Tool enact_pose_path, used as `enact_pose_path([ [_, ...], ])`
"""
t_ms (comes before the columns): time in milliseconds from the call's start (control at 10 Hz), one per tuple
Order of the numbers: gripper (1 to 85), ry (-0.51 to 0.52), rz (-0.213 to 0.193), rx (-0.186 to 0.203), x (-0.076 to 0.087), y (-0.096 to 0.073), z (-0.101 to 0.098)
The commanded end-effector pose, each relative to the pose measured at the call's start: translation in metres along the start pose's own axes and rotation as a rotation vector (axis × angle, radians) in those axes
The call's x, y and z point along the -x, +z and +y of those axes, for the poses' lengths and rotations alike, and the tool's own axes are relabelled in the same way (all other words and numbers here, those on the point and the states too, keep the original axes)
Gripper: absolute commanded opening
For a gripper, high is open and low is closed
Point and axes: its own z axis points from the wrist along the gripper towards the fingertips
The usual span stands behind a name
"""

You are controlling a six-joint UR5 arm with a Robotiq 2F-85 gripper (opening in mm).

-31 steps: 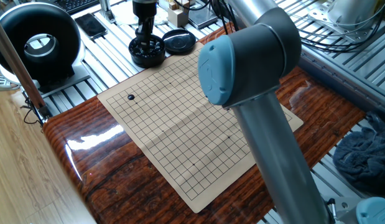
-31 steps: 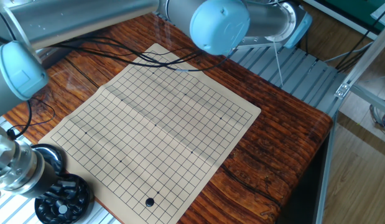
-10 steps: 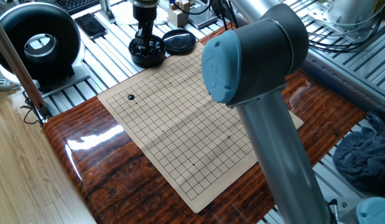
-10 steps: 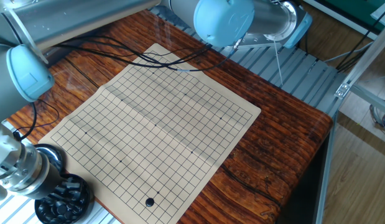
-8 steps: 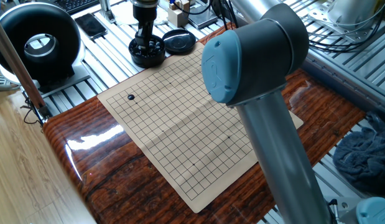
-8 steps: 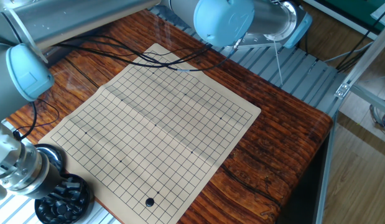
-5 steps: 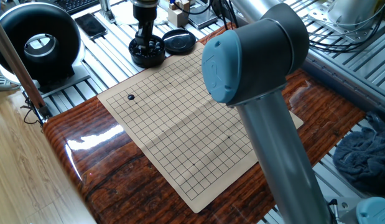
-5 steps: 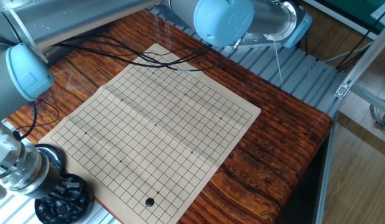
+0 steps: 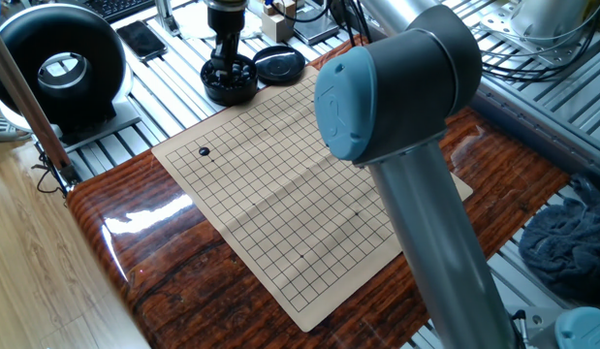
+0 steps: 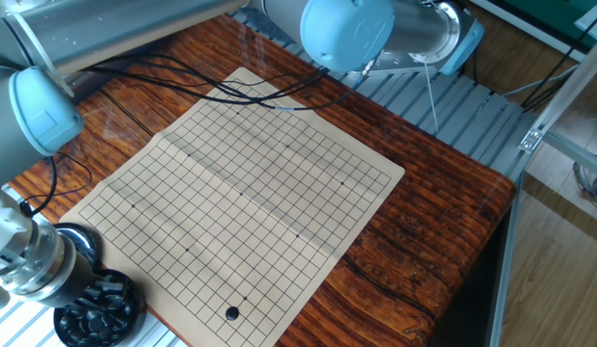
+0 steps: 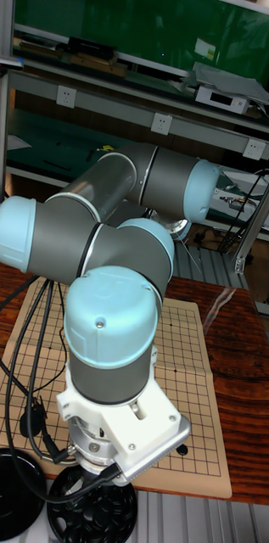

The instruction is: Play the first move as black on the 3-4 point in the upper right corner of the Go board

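A single black stone is seen lying on the Go board, on an intersection a few lines in from one corner, on the side nearest the bowl of black stones that stands just off the board's edge on the bench. The gripper is held down in that bowl, beside which a black lid lies; the fingertips are hidden among the stones and behind the wrist, so it cannot be told whether the jaws are released or clenched on anything.
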Motion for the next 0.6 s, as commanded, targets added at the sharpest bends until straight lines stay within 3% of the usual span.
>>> enact_pose_path([
  [0, 17.0, 0.008, -0.013, 0.016, 0.0023, -0.0025, 0.0039],
  [500, 14.3, 0.022, -0.011, 0.027, 0.0023, -0.0053, 0.0080],
])
